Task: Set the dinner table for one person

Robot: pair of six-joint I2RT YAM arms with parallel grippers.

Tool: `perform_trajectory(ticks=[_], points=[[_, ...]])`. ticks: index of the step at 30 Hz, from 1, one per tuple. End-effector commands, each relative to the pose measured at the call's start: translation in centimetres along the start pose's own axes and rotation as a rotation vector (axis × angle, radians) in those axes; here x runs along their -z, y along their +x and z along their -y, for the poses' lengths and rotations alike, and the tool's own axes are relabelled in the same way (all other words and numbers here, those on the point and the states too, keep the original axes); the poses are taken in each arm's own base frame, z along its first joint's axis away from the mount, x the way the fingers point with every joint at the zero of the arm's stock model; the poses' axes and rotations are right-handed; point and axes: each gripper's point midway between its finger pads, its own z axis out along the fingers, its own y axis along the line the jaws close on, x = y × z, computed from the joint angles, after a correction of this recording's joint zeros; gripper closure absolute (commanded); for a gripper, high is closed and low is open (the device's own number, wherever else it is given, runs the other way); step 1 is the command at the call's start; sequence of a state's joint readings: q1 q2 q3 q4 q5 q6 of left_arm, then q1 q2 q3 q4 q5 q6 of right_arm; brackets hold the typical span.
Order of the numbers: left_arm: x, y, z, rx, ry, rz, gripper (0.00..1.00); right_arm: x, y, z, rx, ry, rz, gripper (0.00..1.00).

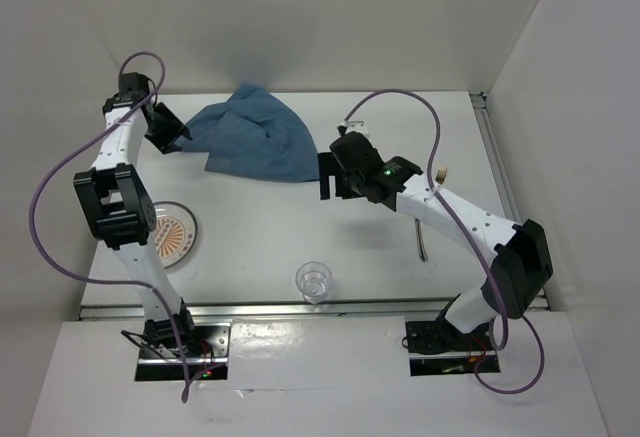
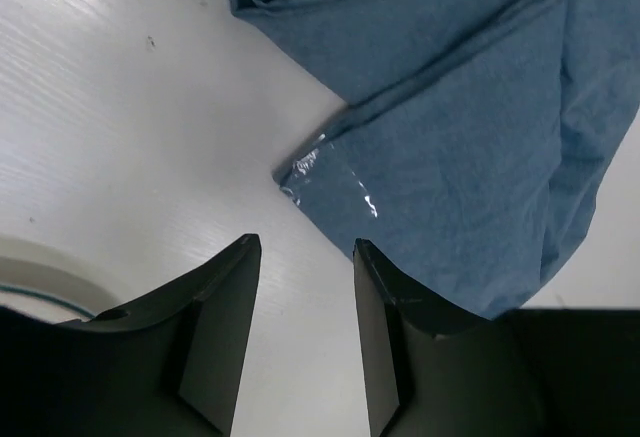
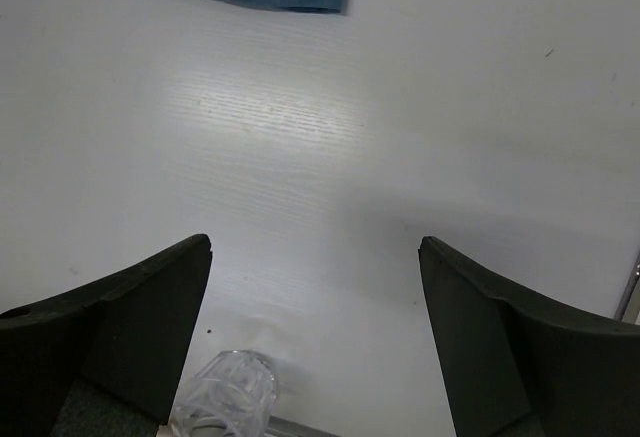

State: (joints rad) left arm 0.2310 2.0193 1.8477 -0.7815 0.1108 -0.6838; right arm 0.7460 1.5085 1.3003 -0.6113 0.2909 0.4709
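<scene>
Roughly: table (image 1: 250,227) = big white matte top filling middle of top view, walls on far, left & right sides, arm bases at near edge. Blue cloth (image 1: 255,137) far-centre on it, rumpled & folded over itself, not spread flat. Plate (image 1: 176,233) w/ orange pattern near left, partly hidden under L arm. Clear glass (image 1: 314,282) upright by near edge, approx centre, well apart from cloth. Thin utensil (image 1: 424,239) on right side, partly under R arm; type – can't tell.

L gripper (image 2: 306,247) at far left, just beside cloth's left edge, aimed right at it. Jaws parted by a narrow gap, bare table showing btwn, nothing held. Cloth corner w/ shiny clear patch (image 2: 330,172) just beyond tips, hemmed fold running up & away from it. Finger on right of L wrist view overlaps cloth's edge; touching or not – can't tell.

R gripper (image 3: 314,247) mid-table, just right of cloth's near-right corner, over bare top. Jaws wide, nothing btwn but white surface. In R wrist view: cloth edge at very top, glass at very bottom beside finger on left of view, both apart from tips.
</scene>
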Motion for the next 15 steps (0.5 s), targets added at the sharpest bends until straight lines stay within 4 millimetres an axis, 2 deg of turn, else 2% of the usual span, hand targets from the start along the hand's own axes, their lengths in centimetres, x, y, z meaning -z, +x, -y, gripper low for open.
perform_trajectory(ticks=[1,2,3,5,6,7,8,9,10,11,12,13,14,15], points=[[-0.8,-1.5,1.5,0.081,0.096,-0.015,0.45,1.2,-0.4,-1.6,-0.001,-0.087,0.018,0.08],[-1.1,-2.7,1.0,0.125,0.097,0.004,0.45,1.2,-0.3,-1.8,0.009,-0.101,0.010,0.08],[-2.6,-2.8,0.3,0.159,0.089,-0.019,0.45,1.3,-0.2,-2.0,0.010,-0.114,0.004,0.08],[-3.5,-4.4,-0.3,0.209,0.102,-0.018,0.45,1.5,0.0,-2.3,0.011,-0.132,-0.011,0.08],[-5.2,-4.0,-0.7,0.226,0.091,-0.047,0.45,1.3,0.5,-2.3,0.016,-0.131,-0.033,0.08],[-5.7,-4.5,-1.1,0.245,0.087,-0.045,0.46,1.3,0.5,-2.3,0.016,-0.131,-0.033,0.08],[-5.7,-5.5,-0.5,0.238,0.104,-0.022,0.46,1.3,0.5,-2.3,0.016,-0.131,-0.033,0.08],[-6.1,-5.3,-0.7,0.244,0.091,-0.040,0.44,1.4,0.6,-2.5,0.025,-0.141,-0.038,0.08],[-7.1,-5.5,-1.2,0.257,0.067,-0.034,0.42,0.9,1.3,-2.3,0.030,-0.132,-0.056,0.08],[-6.9,-5.8,-1.0,0.255,0.072,-0.027,0.39,0.8,1.2,-2.1,0.030,-0.124,-0.052,0.07],[-7.6,-5.9,-1.3,0.264,0.063,-0.019,0.35,0.5,1.4,-2.1,0.033,-0.118,-0.061,0.07],[-7.6,-6.1,-1.2,0.275,0.068,-0.013,0.26,0.5,1.4,-2.1,0.033,-0.118,-0.061,0.07],[-8.9,-6.1,-2.1,0.287,0.056,-0.019,0.23,0.5,1.5,-1.9,0.026,-0.106,-0.065,0.07],[-9.2,-6.5,-2.7,0.309,0.051,-0.017,0.19,0.1,1.8,-1.9,0.029,-0.100,-0.075,0.07]])
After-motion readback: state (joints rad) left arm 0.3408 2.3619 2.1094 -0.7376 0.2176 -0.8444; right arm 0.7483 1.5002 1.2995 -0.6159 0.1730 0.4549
